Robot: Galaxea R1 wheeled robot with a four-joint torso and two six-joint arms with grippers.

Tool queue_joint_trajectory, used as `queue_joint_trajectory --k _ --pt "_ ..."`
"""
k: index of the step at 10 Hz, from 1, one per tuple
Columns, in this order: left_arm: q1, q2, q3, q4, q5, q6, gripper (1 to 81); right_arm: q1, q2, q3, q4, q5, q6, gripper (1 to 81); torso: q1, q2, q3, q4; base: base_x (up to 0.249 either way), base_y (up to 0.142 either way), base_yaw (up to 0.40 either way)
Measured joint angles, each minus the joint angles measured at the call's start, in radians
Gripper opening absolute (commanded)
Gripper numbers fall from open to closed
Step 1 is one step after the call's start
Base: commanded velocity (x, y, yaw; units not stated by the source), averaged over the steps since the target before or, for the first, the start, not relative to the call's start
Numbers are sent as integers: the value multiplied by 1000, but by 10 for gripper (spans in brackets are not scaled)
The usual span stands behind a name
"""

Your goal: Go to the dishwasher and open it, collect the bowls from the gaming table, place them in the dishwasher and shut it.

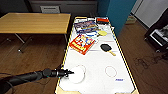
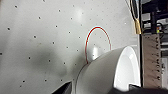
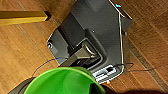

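Observation:
The gaming table [image 1: 100, 62] has a white top and yellow sides, and stretches away ahead of me. A white bowl [image 1: 76, 74] sits near its near left corner, beside a red circle mark. My left gripper [image 1: 69, 72] reaches in from the left and is open astride the bowl's left rim. In the left wrist view the white bowl [image 2: 105, 72] looms large and tilted, with one dark finger [image 2: 63, 88] outside its wall and a dark part inside. A green bowl [image 3: 62, 81] is held in my right gripper [image 3: 96, 88] over my grey base [image 3: 100, 32]. The dishwasher is out of view.
Board game boxes [image 1: 82, 43], a black paddle [image 1: 107, 47], a yellow paddle [image 1: 102, 33] and a red-black box [image 1: 102, 20] lie on the table's far half. A wooden table [image 1: 35, 22] stands at back left, a blue pillar [image 1: 117, 12] at back right. Cables [image 1: 145, 61] lie on the floor.

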Motion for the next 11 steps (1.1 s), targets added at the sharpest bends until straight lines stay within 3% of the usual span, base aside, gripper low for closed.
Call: queue_joint_trajectory --k 3,4,5,7,11 --pt "11 46 -27 3 4 0 811 0 1 -6 0 -2 0 10 0 0 0 0 0 0 0" --pt "12 63 -37 5 4 -6 10 0 1 -7 0 -3 0 10 0 0 0 0 0 0 0" --pt "27 80 -53 24 -2 -12 10 -2 2 -12 0 1 0 10 0 0 0 0 0 0 0" --pt "50 105 -59 55 42 -4 10 1 11 -28 -3 -6 0 10 0 0 0 0 0 0 0" --pt "29 26 -18 61 48 -4 10 1 23 -36 -3 -20 0 10 0 0 0 0 0 0 0"
